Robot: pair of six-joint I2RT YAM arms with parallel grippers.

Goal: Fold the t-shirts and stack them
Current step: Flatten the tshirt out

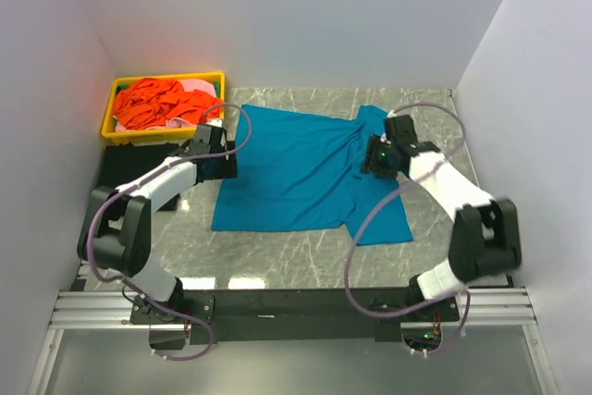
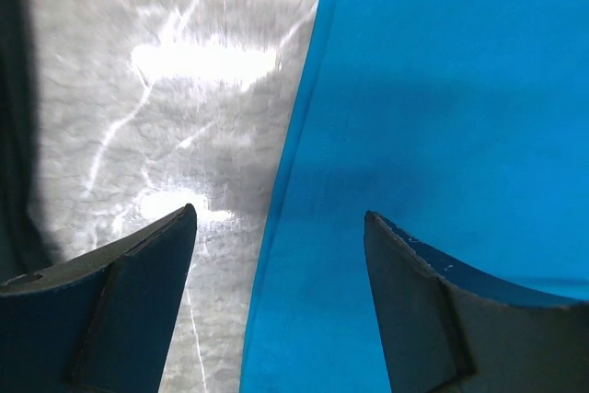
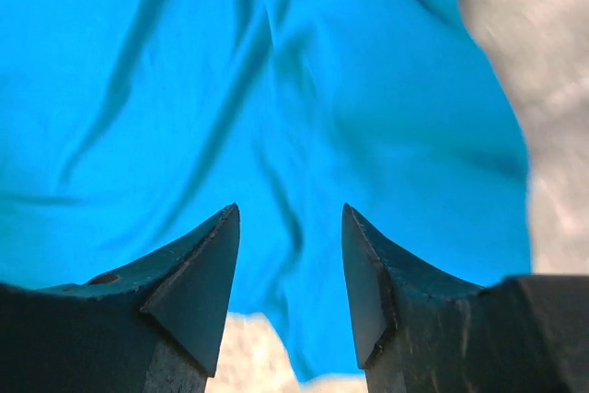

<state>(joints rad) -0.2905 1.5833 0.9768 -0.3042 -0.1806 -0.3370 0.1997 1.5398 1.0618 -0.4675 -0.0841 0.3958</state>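
A large teal-blue t-shirt [image 1: 296,173] lies spread on the marble table, creased near its right side. My left gripper [image 1: 227,166] is open at the shirt's left edge; in the left wrist view [image 2: 279,213] its fingers straddle that edge of the shirt [image 2: 442,117]. My right gripper [image 1: 370,162] is half open and closing over the shirt's right part; in the right wrist view [image 3: 290,213] the wrinkled cloth [image 3: 276,89] lies between and beyond the fingers. Orange-red shirts [image 1: 157,104] and a pink one [image 1: 196,87] are piled in the tray.
A yellow plastic tray [image 1: 166,80] stands at the back left of the table. White walls close in the left, back and right sides. A black rail [image 1: 296,302] runs along the near edge under the arm bases.
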